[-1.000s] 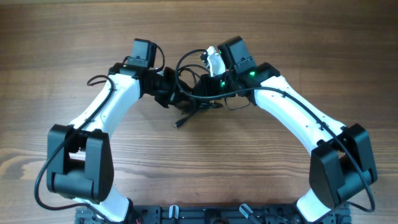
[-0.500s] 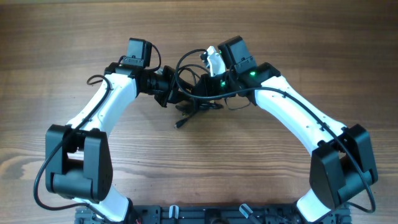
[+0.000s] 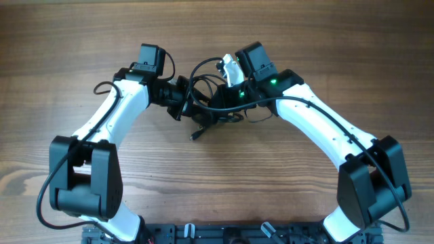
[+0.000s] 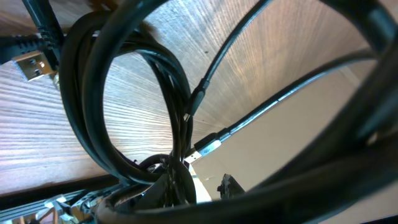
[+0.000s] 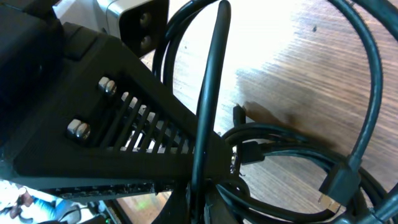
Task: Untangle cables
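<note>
Wooden table carries one bundle of cables, rear centre, between two grippers. Right gripper: jaws pressed together, apparently pinching a strand. Left gripper: jaws part open. Risk: pulling apart could cinch loops into a knot or strain a plug. Count: one tangle, strands uncountable, two metal plug ends visible.

Brown wood-grain counter fills the overhead view, its grain running 9 to 3 o'clock, evenly lit, with bright glare up close
</note>
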